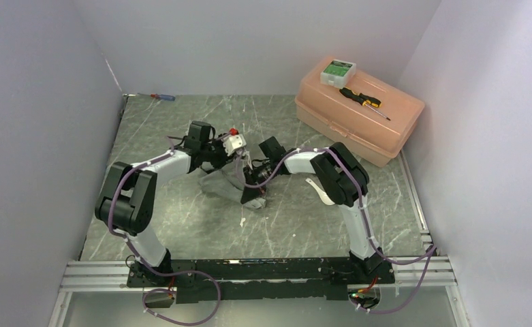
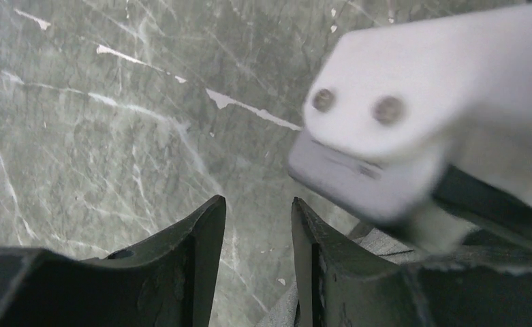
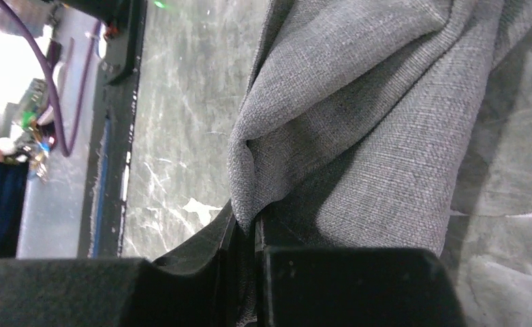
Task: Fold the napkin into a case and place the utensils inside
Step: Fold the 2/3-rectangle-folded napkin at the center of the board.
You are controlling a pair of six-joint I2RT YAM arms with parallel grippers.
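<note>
In the top view, the left arm (image 1: 171,163) and the right arm (image 1: 345,177) reach toward each other at the middle of the marbled grey-green table (image 1: 297,225). The napkin (image 1: 225,182) hangs bunched between their wrists, its lower edge on the table surface. At the upper right sits a peach plastic toolbox (image 1: 358,109). On its lid are a small white box with a green label (image 1: 338,70), whose print is too small to read, and a black-and-yellow screwdriver (image 1: 364,100). A red-and-blue screwdriver (image 1: 161,97) lies at the upper left, against the back wall. In the left wrist view, the left gripper (image 2: 257,204) fills the bottom of the frame with its black jaws parted by a narrow gap; nothing sits between the tips, and bare table shows through. A blurred white housing with two screw heads (image 2: 413,102) crowds the upper right, and a strip of grey cloth shows beneath it at the lower right. No markings can be read there. In the right wrist view, the right gripper (image 3: 246,225) at the bottom centre is clamped on a fold of the napkin, which rises in thick woven pleats across the centre and upper right. A purple cable (image 3: 52,88) loops at the upper left.
</note>
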